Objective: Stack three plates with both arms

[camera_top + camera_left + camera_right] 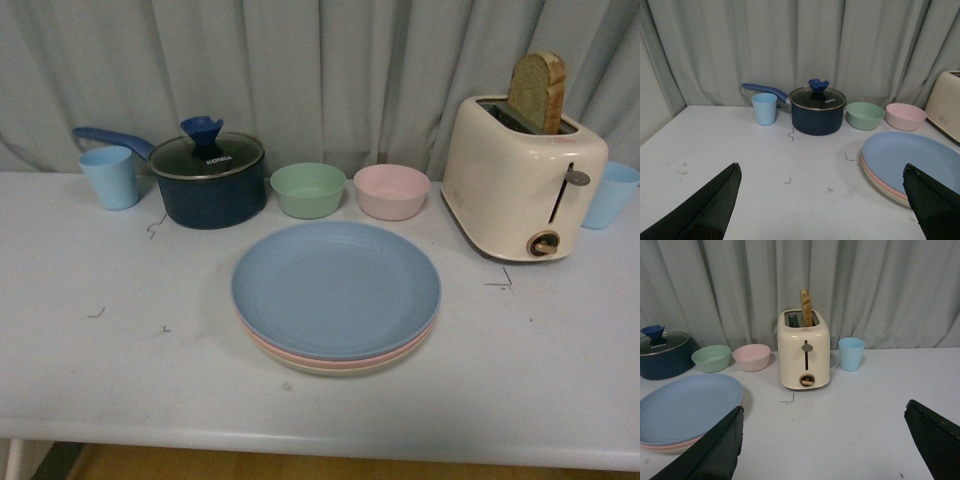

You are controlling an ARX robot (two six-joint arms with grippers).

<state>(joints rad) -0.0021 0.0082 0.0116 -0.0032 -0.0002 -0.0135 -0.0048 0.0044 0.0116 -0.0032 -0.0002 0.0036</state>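
Plates, round matte blue (336, 288) over pink (330, 360) and cream (330, 370), sit stacked on the table (100, 380). Left claw (825, 210) and right claw (825, 450) gape empty, the stack between them.

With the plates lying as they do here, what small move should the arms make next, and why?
Probably none beyond keeping both arms back. The blue plate already lies on the pink plate, which lies on the cream plate, so the stack looks done. The left claw and right claw are both open and hold nothing.
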